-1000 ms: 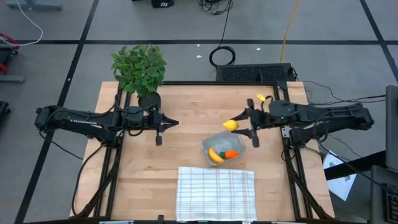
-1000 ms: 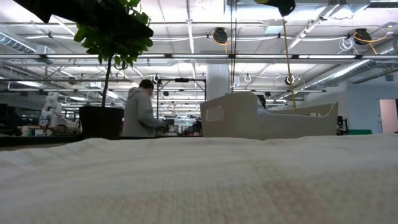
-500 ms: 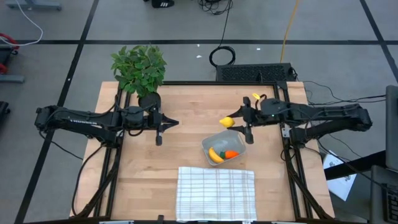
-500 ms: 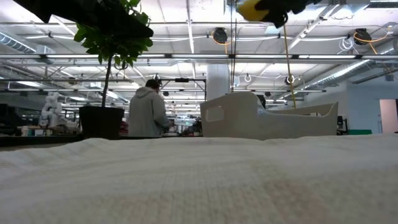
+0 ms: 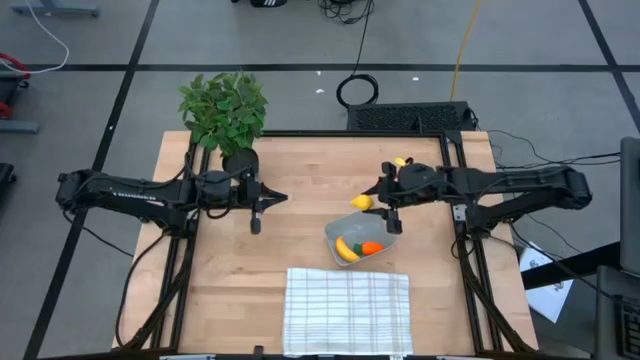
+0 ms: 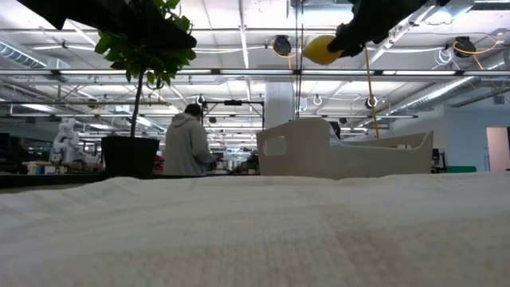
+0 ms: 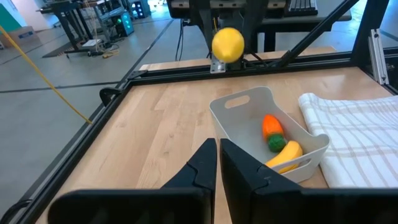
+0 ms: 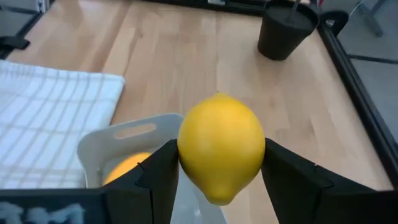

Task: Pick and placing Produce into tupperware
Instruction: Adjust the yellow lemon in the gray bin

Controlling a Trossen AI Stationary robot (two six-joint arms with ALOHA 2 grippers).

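Worktop: you have a pale wooden top in a dark frame, with both arms reaching in from the sides.
Cloth: your white checked cloth lies at the near edge, just beside the tupperware and not under it.
Plant: the leafy green plant stands in a dark pot at the far left corner, well apart from the produce.
Left arm: you see it stretched in from the left and idle, its left hand with fingers pressed together and nothing between them; in its wrist view the two dark fingers meet tip to tip.
Right arm: it reaches in from the right, and your right hand hangs above the worktop beside the far corner of the tupperware.
Right hand state: its fingers are part open, clamped on either side of the lemon.
Tupperware: the small translucent grey container sits near the worktop's middle, tilted relative to the cloth's edge.
Banana: it lies inside the tupperware, at the end nearer the cloth.
Carrot: it lies inside the tupperware just beside the banana, its green top towards the banana.
Lemon: you hold it in the air in the right hand, over the worktop by the container's far rim, clear of the surface.
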